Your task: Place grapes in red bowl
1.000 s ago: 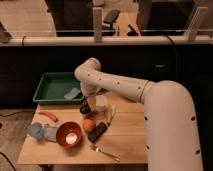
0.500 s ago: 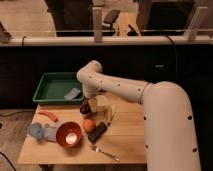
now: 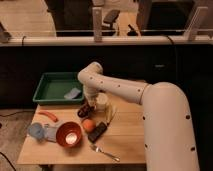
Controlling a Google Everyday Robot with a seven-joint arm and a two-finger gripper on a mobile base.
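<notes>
Mid-table on the pale wooden tabletop [image 3: 125, 142], the gripper [image 3: 88, 105] is right at the small dark purple grape bunch [image 3: 82, 112], grip not discernible, so you risk a loose bunch dropping short of the glossy round red bowl [image 3: 69, 134].

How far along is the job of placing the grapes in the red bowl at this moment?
Done: nothing yet; the red bowl looks empty. In hand: the gripper is low at the grapes, which lie on the table beside the white cup; whether it grips them I cannot tell. Left: lift the grapes, carry them past the orange fruit to the bowl, and release them.
</notes>
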